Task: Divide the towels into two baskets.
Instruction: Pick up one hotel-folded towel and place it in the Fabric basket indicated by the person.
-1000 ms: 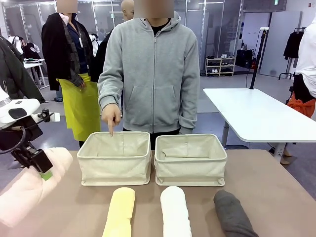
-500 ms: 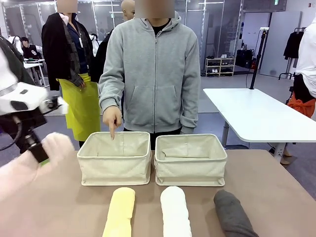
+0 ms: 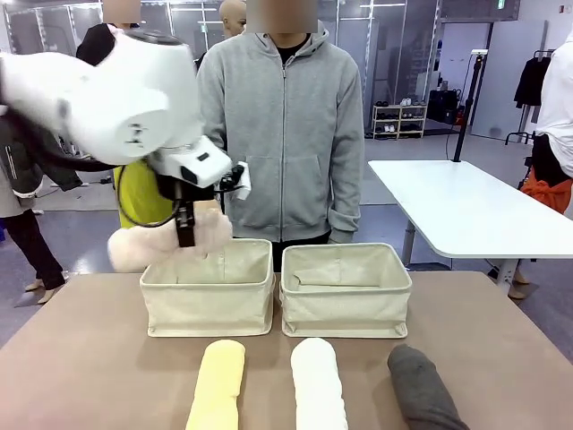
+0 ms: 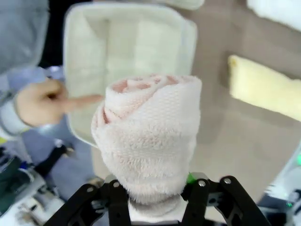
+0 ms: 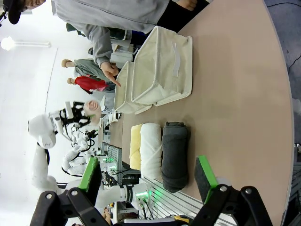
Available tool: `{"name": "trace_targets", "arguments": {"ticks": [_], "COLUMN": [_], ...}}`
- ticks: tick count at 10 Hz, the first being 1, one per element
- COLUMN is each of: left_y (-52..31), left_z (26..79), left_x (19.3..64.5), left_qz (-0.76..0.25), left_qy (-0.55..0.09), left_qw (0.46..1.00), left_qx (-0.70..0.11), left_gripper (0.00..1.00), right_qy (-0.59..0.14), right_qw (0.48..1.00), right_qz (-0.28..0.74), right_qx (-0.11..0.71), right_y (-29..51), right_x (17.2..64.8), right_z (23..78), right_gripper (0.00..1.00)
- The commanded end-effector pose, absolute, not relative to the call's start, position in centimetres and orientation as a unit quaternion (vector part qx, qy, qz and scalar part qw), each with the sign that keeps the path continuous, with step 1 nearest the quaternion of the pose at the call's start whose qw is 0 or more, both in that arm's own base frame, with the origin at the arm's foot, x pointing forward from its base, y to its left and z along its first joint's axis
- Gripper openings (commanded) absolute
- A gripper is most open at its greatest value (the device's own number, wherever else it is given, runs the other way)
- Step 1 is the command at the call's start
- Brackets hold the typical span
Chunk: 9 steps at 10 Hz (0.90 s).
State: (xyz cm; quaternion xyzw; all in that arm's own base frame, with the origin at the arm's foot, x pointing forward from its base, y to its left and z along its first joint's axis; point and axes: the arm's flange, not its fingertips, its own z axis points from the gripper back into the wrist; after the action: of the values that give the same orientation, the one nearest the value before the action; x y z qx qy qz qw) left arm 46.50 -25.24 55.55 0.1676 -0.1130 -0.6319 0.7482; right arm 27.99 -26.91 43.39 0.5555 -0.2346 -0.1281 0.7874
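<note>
My left gripper (image 3: 186,240) is shut on the pale pink towel (image 3: 143,249) and holds it in the air just above the back left corner of the left basket (image 3: 206,306). In the left wrist view the pink towel (image 4: 150,136) stands out from the left gripper (image 4: 155,203) over the open left basket (image 4: 141,42). The right basket (image 3: 345,309) stands beside it. Yellow (image 3: 218,385), white (image 3: 318,387) and dark grey (image 3: 421,392) towels lie in a row in front. My right gripper (image 5: 146,173) is held open off to the right of the grey towel (image 5: 175,155).
A person in a grey hoodie (image 3: 282,134) stands behind the baskets. The person's hand (image 4: 47,101) points a finger at the left basket's rim. A white table (image 3: 466,210) stands at the back right. More people stand at the far left.
My left arm has swung in from the far left and lifted the pink towel up to the left basket. The pointing hand is now hidden behind the arm in the front view.
</note>
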Motion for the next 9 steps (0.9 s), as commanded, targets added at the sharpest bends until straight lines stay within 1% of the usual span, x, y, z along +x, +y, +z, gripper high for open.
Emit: {"name": "trace_targets", "arguments": {"ticks": [1,2,4,5,7,9], "left_y": [-26.0,-26.3,-27.1,-27.6,-27.9,-28.3], "left_z": [56.1,55.2,52.2,50.9,49.1,47.7], "left_x": [50.6,52.5,56.0,57.1,59.2,60.3], "left_qz": [-0.68,-0.7,-0.733,-0.746,-0.747,-0.749], "left_qy": [-0.123,-0.115,-0.104,-0.092,-0.081,-0.067], "left_qw": [0.696,0.677,0.652,0.641,0.645,0.644], "left_qx": [0.197,0.196,0.164,0.154,0.14,0.136], "left_gripper": [0.39,0.39,0.39,0.39,0.39,0.39], "right_qy": [-0.239,-0.239,-0.239,-0.239,-0.239,-0.239], "right_qw": [0.784,0.784,0.784,0.784,0.784,0.784], "right_qz": [-0.126,-0.126,-0.126,-0.126,-0.126,-0.126], "right_qx": [0.559,0.559,0.559,0.559,0.559,0.559], "right_y": [-26.9,-26.9,-26.9,-26.9,-26.9,-26.9], "right_x": [27.9,27.9,27.9,27.9,27.9,27.9], "right_z": [43.7,43.7,43.7,43.7,43.7,43.7], "right_gripper": [1.0,1.0,1.0,1.0,1.0,1.0]}}
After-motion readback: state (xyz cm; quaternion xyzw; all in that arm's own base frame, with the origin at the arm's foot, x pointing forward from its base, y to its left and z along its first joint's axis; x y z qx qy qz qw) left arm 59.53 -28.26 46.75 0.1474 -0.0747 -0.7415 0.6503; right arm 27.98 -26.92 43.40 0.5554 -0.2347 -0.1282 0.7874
